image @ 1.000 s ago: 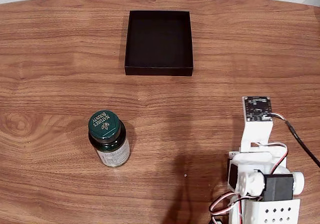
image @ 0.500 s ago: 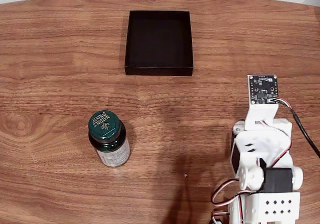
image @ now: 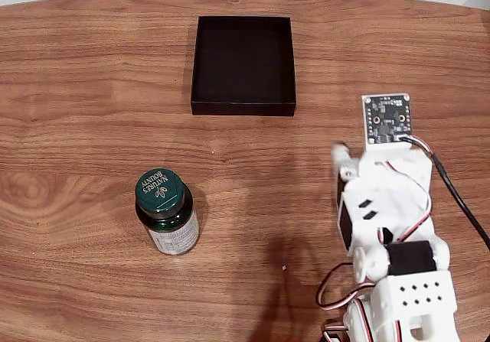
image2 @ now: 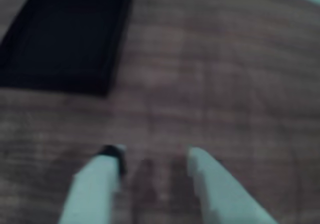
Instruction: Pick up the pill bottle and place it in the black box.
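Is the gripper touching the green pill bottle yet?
Apart. In the fixed view the dark green translucent pill bottle stands alone on the wooden table, with bare wood separating it from the white arm. The wrist view shows the gripper holding nothing.

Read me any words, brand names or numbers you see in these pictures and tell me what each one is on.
"NATURE'S BOUNTY": printed on the green cap of the pill bottle, fixed view.
White label on the bottle's side: print too small to read.
Small circuit board on the arm: markings too small to read.
Wrist view: blurred, no text.
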You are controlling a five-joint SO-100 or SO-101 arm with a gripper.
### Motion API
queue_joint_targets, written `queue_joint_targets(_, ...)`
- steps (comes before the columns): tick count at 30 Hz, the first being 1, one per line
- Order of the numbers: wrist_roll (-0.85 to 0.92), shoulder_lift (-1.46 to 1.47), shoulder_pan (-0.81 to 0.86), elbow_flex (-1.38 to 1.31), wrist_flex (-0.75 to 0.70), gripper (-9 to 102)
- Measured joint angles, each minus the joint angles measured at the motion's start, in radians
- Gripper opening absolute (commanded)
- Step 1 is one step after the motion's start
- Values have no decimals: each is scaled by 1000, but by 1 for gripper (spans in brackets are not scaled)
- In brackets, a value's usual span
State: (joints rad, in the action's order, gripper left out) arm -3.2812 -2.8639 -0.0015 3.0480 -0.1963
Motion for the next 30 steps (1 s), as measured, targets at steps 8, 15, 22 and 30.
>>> queue_joint_targets(8, -153, 216, -77, -149, -110, 42)
queue_joint_targets(15, -112, 233, -195, -350, -497, 41)
queue_joint_targets(22, -103, 236, -314, -471, -815, 40)
queue_joint_targets(30, -31, 232, -491, -529, -1026, 42)
